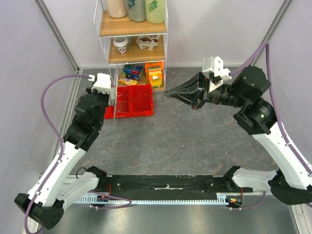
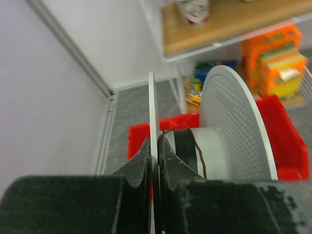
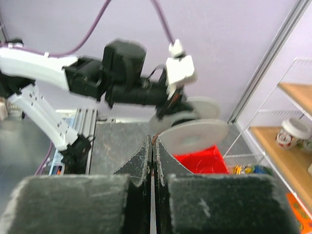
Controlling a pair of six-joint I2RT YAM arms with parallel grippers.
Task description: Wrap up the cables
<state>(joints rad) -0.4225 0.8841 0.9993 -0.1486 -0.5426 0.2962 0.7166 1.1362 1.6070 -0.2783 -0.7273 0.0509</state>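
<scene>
- Top view: the right tool hangs over the surface, pointing toward the red bin and well apart from it. The wire is too fine to see here. If it spans that gap, we judge a hard pull could snap it.
- Left wrist: the left tool pinches one thin flange of the spool, with the bin behind it. The wire shows as a dark strand crossing the hub. The grip is only on an edge, so sideways tension might twist the spool loose — and it could fall.
- Right wrist: the right tool's fingers are pressed together, aimed at the spool. We cannot tell whether the wire sits between them. If it does not, winding would add nothing — if it runs slack, turns may slip over the flange and tangle.
</scene>
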